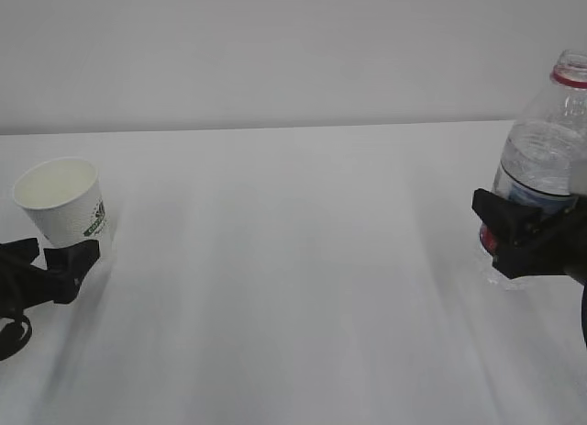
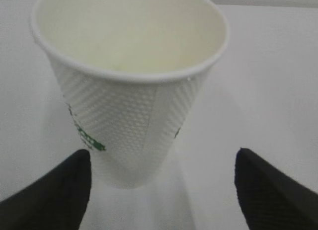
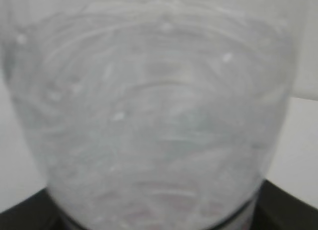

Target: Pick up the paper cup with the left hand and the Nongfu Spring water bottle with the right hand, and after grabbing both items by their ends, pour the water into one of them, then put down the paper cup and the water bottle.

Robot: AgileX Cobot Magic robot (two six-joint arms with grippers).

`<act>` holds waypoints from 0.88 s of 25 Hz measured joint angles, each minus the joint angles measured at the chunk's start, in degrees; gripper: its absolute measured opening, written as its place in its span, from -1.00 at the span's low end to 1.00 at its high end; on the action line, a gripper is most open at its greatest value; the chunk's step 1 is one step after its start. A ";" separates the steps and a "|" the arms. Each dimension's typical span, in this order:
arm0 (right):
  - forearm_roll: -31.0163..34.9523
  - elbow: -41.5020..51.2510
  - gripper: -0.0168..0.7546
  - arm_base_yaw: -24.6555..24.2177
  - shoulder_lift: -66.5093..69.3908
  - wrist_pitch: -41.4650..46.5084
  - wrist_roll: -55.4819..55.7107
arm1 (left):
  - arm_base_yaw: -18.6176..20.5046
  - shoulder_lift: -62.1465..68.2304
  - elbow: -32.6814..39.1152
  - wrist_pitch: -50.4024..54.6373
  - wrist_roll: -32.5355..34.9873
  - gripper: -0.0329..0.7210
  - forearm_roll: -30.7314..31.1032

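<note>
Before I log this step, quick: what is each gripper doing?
Left gripper: open, fingers either side of the paper cup, not gripping it.
Right gripper: closed on the water bottle, around its label.

My paper cup (image 2: 130, 91) stands upright on the table at far left, white and dotted, cream inside, green logo on its side (mouth wide open upward). My Nongfu Spring water bottle (image 1: 543, 159) stands at far right, clear and ribbed, red neck ring, water (image 3: 159, 115) filling it.
</note>
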 joint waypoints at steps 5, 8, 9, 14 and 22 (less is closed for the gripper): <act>0.00 0.00 0.30 0.00 0.00 0.00 0.00 | 0.00 0.00 -1.81 0.00 0.00 0.87 -1.32; 0.00 0.00 0.30 0.00 0.00 0.00 0.00 | 0.00 0.00 -2.31 0.00 0.00 0.87 -1.80; 0.00 0.00 0.30 0.00 0.00 0.00 0.00 | 0.00 0.00 -2.55 0.00 0.00 0.87 -1.93; 0.00 0.00 0.29 0.00 0.00 0.00 0.00 | 0.00 1.06 -5.23 0.00 0.00 0.87 -2.19; 0.00 0.00 0.29 0.00 0.00 0.00 0.00 | 0.00 4.61 -7.84 0.00 0.00 0.87 -2.19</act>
